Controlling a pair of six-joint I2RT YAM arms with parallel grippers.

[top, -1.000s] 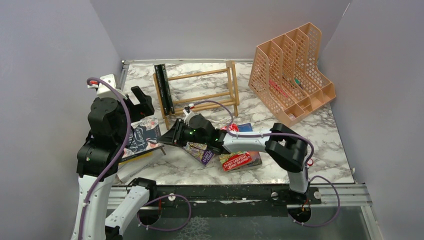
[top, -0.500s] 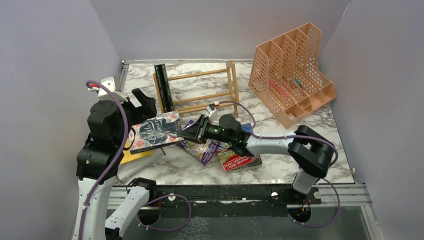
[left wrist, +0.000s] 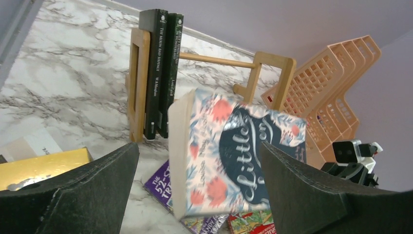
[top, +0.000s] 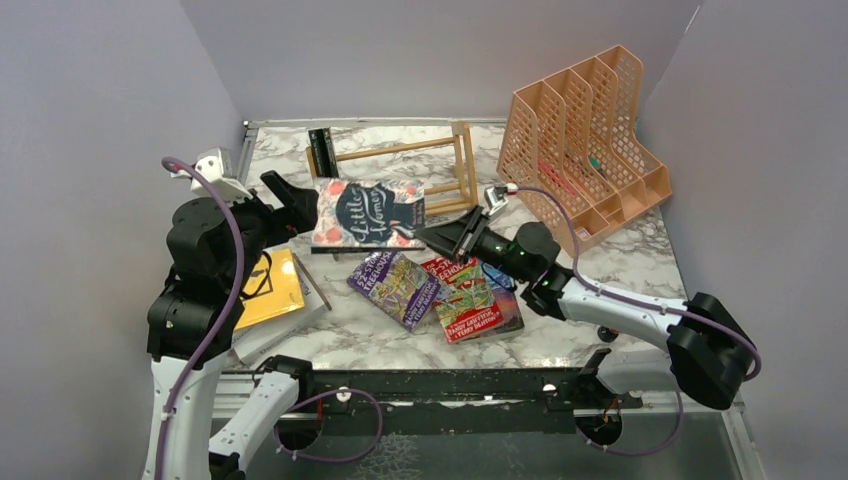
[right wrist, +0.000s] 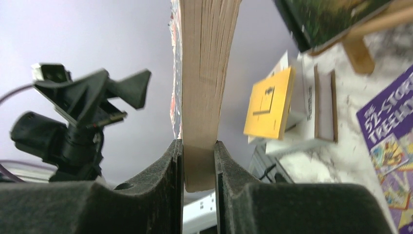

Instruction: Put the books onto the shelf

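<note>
My right gripper (top: 432, 234) is shut on the page edge of a floral "Little Women" book (top: 368, 213) and holds it above the table, in front of the wooden shelf (top: 462, 160). In the right wrist view the book's pages (right wrist: 204, 73) stand pinched between my jaws. Two dark-spined books (left wrist: 160, 73) stand upright at the shelf's left end. My left gripper (top: 297, 205) is open, just left of the held book (left wrist: 234, 156) and apart from it. A purple book (top: 393, 287), a red book (top: 465, 298) and a yellow book (top: 270, 285) lie flat on the marble.
A peach mesh file organiser (top: 585, 150) stands at the back right. The yellow book rests on a white book (top: 285, 325) near the left arm. A blue book's edge (top: 512, 305) shows under the red one. Grey walls close in three sides.
My right arm has lifted the floral book off the left pile and carried it back and right toward the shelf, uncovering the yellow book. The left gripper stayed open.
</note>
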